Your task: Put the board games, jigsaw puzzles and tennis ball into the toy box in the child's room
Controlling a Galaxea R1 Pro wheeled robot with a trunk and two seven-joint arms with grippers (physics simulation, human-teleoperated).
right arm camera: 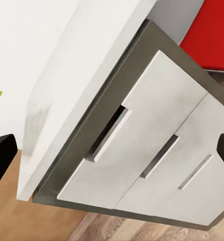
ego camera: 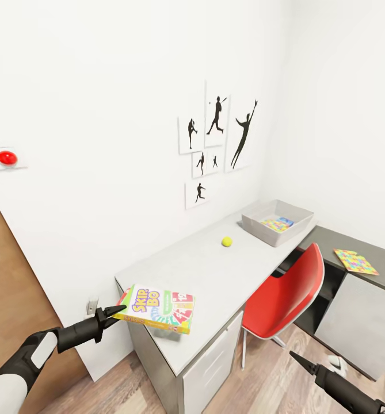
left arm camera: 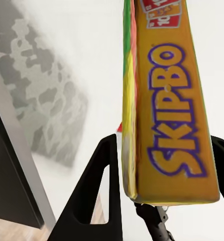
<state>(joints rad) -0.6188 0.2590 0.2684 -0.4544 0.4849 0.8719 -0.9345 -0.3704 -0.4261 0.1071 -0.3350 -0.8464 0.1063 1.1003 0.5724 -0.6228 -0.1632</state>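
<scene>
Carrying the yellow-white-green "SKIP BO" game box (ego camera: pixel 155 309), clamped in the left gripper (ego camera: pixel 115 314), calls for level travel to the grey sloped-sided toy box (ego camera: pixel 254 219); right gripper (ego camera: pixel 296 357) spread, empty.

My left gripper (ego camera: pixel 121 312) clamps the near edge of the Skip-Bo box (ego camera: pixel 156 309), holding it just over the near end of the grey table (ego camera: pixel 209 270). Tennis ball (ego camera: pixel 227 241) sits mid-table. Toy box (ego camera: pixel 277 221) at the far end, with colourful flat pieces inside. A puzzle board (ego camera: pixel 355 261) lies on the dark desk (ego camera: pixel 382 259). Red chair (ego camera: pixel 287 296) stands between the two desks. My right gripper (ego camera: pixel 298 360) hangs low over the floor, jaw open.
</scene>
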